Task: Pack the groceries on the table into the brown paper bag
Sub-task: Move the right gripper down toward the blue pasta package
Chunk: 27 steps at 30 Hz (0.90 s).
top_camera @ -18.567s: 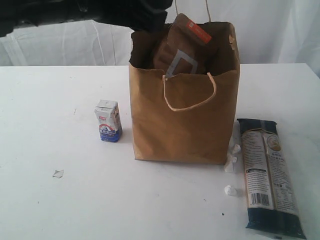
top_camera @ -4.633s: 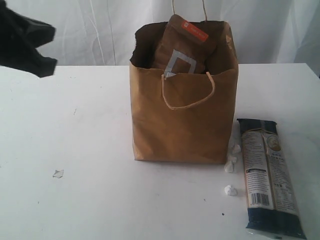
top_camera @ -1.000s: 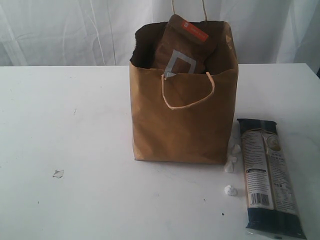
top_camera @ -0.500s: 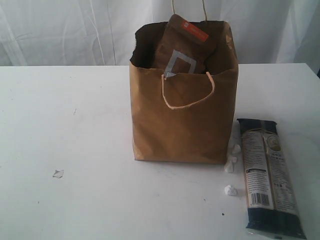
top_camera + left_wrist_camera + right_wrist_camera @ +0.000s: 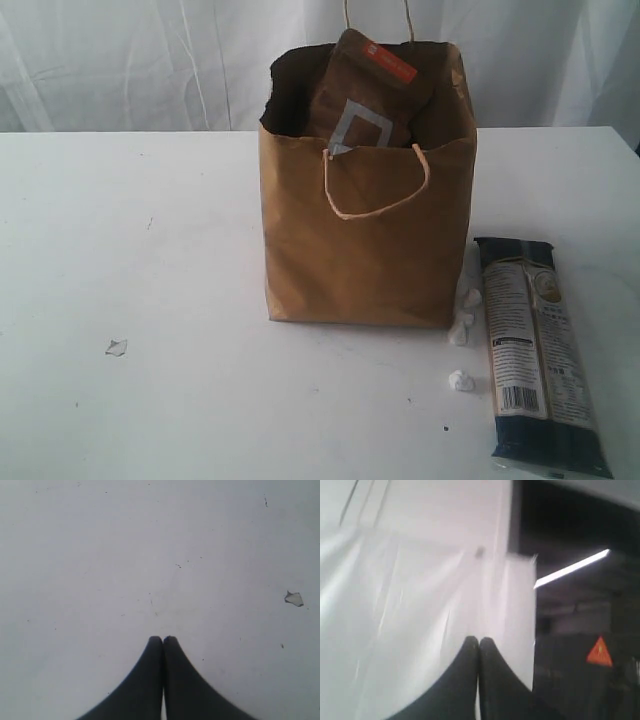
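Bag upright, 1 packet outside.
The brown paper bag (image 5: 365, 250) stands open on the white table (image 5: 130, 230), the brown foil pouch (image 5: 365, 95) poking from its mouth, apparently leaning; the long dark pasta packet (image 5: 540, 350) lies flat just beside it.

Matt creased kraft paper bag (image 5: 365, 245), glossy plastic pasta packet (image 5: 540, 350), smooth matt white table (image 5: 150, 250).

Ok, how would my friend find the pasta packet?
Look at the white table, then the brown bag standing on it. Right of the bag lies the pasta packet, flat, long and dark, unlike the tiny white scraps beside it.
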Each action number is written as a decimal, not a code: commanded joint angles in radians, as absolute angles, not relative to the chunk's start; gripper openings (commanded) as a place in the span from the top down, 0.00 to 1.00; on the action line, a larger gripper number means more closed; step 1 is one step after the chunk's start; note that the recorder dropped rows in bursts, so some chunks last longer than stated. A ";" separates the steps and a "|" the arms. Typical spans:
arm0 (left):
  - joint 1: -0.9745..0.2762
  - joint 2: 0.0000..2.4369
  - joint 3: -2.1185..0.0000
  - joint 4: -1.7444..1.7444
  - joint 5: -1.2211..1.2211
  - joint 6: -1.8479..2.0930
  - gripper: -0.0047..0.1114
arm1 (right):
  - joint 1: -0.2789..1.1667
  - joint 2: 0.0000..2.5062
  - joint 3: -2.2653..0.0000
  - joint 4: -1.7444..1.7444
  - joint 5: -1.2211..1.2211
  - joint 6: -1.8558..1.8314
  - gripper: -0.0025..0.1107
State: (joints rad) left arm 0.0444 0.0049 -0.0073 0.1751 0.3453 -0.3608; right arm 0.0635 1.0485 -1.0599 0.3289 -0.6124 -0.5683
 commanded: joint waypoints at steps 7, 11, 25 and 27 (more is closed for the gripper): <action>0.047 0.000 0.000 0.174 0.384 -0.361 0.96 | 0.049 1.645 -1.058 0.574 0.038 -0.986 0.98; 0.047 0.000 0.000 0.174 0.384 -0.361 0.96 | 0.043 1.666 -1.058 0.574 0.057 -0.933 0.98; 0.047 0.000 0.000 0.174 0.384 -0.361 0.96 | -0.061 1.591 -1.059 0.548 0.263 -0.879 0.98; 0.047 0.000 0.000 0.174 0.384 -0.361 0.96 | -0.061 1.563 -1.059 0.548 0.305 -0.867 0.98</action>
State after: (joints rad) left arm 0.0444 0.0049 -0.0073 0.1751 0.3453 -0.3608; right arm -0.0561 1.6017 -1.0539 0.5529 0.2427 -0.8919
